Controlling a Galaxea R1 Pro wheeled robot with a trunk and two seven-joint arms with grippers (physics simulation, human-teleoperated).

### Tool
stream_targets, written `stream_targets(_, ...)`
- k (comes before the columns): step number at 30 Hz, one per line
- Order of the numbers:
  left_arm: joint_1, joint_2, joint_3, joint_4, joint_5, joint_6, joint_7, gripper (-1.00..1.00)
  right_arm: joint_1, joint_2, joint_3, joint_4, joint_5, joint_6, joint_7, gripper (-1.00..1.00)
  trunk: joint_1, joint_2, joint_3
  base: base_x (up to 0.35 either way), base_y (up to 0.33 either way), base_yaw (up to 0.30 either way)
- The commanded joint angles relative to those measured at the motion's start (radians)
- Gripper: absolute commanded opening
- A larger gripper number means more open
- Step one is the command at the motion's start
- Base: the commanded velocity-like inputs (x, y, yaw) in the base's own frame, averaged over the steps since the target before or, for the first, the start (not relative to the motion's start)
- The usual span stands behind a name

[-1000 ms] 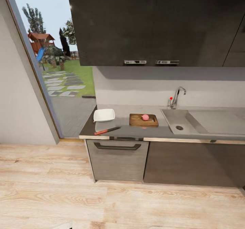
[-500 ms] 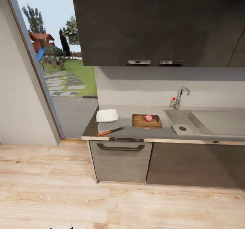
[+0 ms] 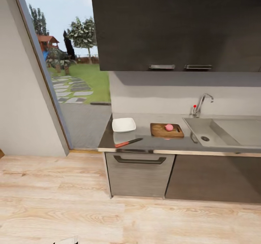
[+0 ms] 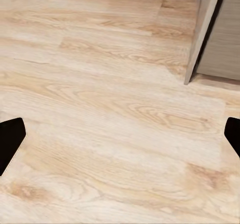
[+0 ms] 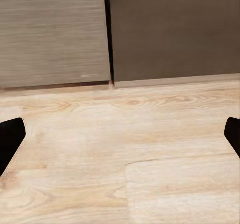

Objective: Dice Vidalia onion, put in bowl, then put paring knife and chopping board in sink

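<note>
Overhead: onion point(image 3: 169, 127) on chopping board point(image 3: 167, 130) | wrists: both pincers point(image 4: 120, 134) point(image 5: 120, 134) apart over floor point(image 4: 100, 109)

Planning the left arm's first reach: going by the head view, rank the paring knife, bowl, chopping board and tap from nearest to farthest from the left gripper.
From the left gripper, likely:
1. paring knife, counter's front edge, left end.
2. bowl, just behind the knife.
3. chopping board, farther right.
4. tap, back right.

Grey countertop point(image 3: 145, 142) carries white bowl point(image 3: 124, 124), chopping board point(image 3: 159, 131), paring knife point(image 3: 128, 142) near front edge.
</note>
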State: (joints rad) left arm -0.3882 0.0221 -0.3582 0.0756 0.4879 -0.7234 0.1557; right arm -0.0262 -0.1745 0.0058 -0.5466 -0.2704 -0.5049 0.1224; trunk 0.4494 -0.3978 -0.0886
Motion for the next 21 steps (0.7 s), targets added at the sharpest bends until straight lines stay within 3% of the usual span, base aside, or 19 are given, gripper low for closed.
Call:
stream_targets(1,-0.001,-0.001,-0.008,0.003,0.001,-0.003,0.005,1.00,-0.001,0.000,0.000,0.000,-0.011,-0.003,0.008,1.00,0.001,-0.002,-0.002,0.007,0.278,0.000)
stream_targets(21,-0.001,-0.001,-0.008,0.003,0.000,-0.002,0.004,1.00,0.000,0.000,0.000,0.000,-0.010,-0.003,0.008,1.00,0.001,-0.002,-0.002,0.001,0.280,0.000)
